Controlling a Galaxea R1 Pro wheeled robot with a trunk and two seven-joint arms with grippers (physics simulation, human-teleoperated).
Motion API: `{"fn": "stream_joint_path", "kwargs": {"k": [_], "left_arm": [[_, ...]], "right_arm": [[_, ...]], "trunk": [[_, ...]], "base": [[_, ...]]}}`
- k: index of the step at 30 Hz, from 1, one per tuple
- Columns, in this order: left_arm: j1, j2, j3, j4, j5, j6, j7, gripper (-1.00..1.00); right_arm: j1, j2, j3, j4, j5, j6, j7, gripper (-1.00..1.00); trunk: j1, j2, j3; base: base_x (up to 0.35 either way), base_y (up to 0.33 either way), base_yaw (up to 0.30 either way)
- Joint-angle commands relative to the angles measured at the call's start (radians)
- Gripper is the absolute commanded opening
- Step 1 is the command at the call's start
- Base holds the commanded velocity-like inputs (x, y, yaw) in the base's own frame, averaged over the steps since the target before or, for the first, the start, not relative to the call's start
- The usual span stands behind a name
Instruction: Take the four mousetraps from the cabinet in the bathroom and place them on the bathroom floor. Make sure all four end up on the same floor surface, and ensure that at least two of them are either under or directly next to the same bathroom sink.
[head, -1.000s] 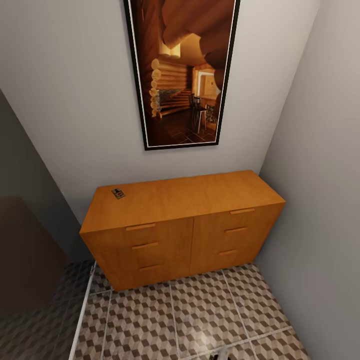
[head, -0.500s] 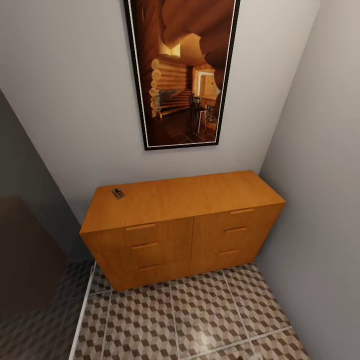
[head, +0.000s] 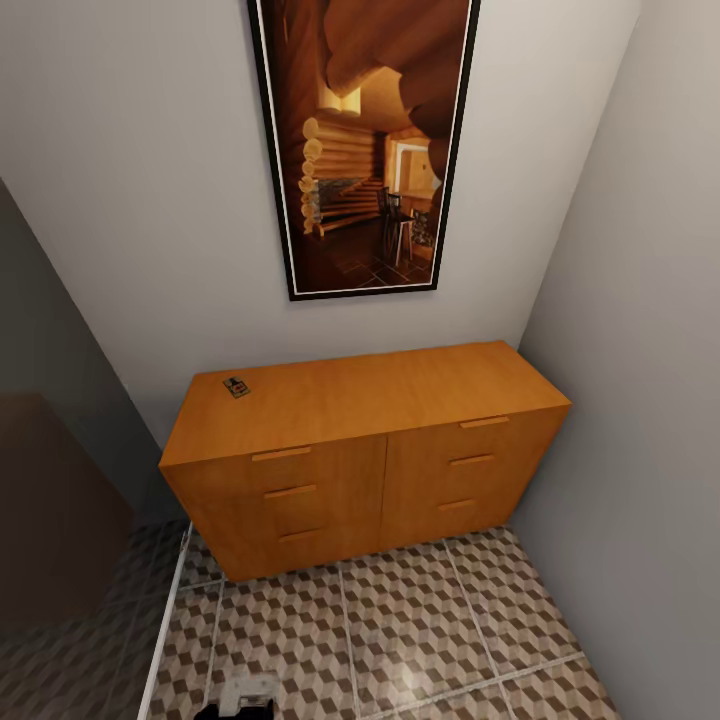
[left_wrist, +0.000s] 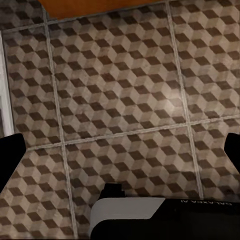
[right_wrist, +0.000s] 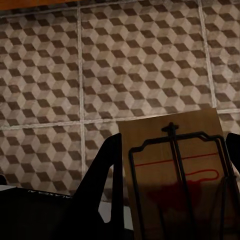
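One mousetrap (head: 236, 386), a small tan board with dark metal, lies on the far left corner of the orange-brown cabinet (head: 370, 400); its drawers are all closed. A second mousetrap (right_wrist: 172, 175), with a black wire frame and red marks, sits between the dark fingers (right_wrist: 107, 172) of my right gripper (right_wrist: 172, 145), which is shut on it above the bathroom floor (right_wrist: 125, 65). My left gripper (left_wrist: 121, 150) is open with nothing in it, its fingertips (left_wrist: 11, 152) wide apart over the cube-patterned tiles. The sink is out of view.
The cabinet stands in a corner, with a grey wall (head: 640, 400) close on the right and a tall framed picture (head: 365, 140) above it. A dark panel (head: 50, 500) stands at the left. Part of my left arm (head: 245, 695) pokes in at the head view's lower edge.
A white arm part at the lower right edge of the head view has dropped out of sight. A white and black part of the left arm has come up at the lower left.
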Motion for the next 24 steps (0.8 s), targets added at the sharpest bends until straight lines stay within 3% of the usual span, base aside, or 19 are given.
{"fn": "stream_joint_path", "kwargs": {"k": [1, 24], "left_arm": [[-0.001, 0.000, -0.005, 0.016, 0.008, 0.002, 0.013, 1.00], [-0.001, 0.003, -0.010, 0.032, 0.005, -0.004, 0.014, 1.00]], "right_arm": [[-0.001, 0.001, 0.003, 0.000, -0.013, -0.003, 0.009, -1.00], [0.000, -0.005, 0.003, -0.001, -0.014, -0.012, 0.007, -1.00]], "trunk": [[0.001, -0.002, -0.002], [0.001, -0.002, -0.002]], "base": [[0.000, 0.000, 0.000], [0.000, 0.000, 0.000]]}}
